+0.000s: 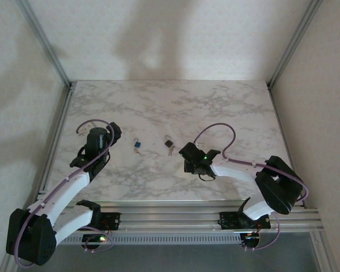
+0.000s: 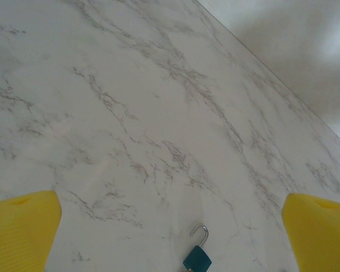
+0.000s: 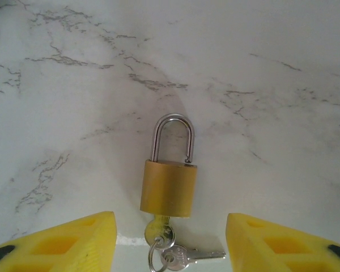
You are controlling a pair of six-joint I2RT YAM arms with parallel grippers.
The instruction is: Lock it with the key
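A brass padlock [image 3: 169, 190] is seen lying flat on the marble-patterned table [image 1: 215, 107], with its steel shackle [image 3: 173, 136] pointed away from the right arm. The shackle's notched end appears to sit just above the lock body rather than inside it. A key [image 3: 157, 231] is pictured inserted in the underside of the brass padlock. A ring [image 3: 158, 258] hangs from that key, and a second key [image 3: 198, 256] is splayed out beside it on the tabletop.

The right gripper [image 3: 170, 226] is shown low over the table on the keyed side of the brass padlock. Its yellow fingers [image 3: 62, 241] are spread apart to either side of the key, and nothing is gripped between them. No contact with the lock or the keys can be made out.

From the overhead camera, a teal padlock [image 1: 137, 145] is seen just left of the brass padlock [image 1: 170, 144], and the two are not touching. The right gripper [image 1: 188, 154] is placed just beside the brass padlock. The left gripper [image 1: 109, 135] is held farther to the left of it, beyond the teal padlock. In the left wrist view the left gripper [image 2: 171, 199] is shown with its jaws fully spread and empty. The teal padlock [image 2: 197, 259] is framed between them with its shackle swung open.
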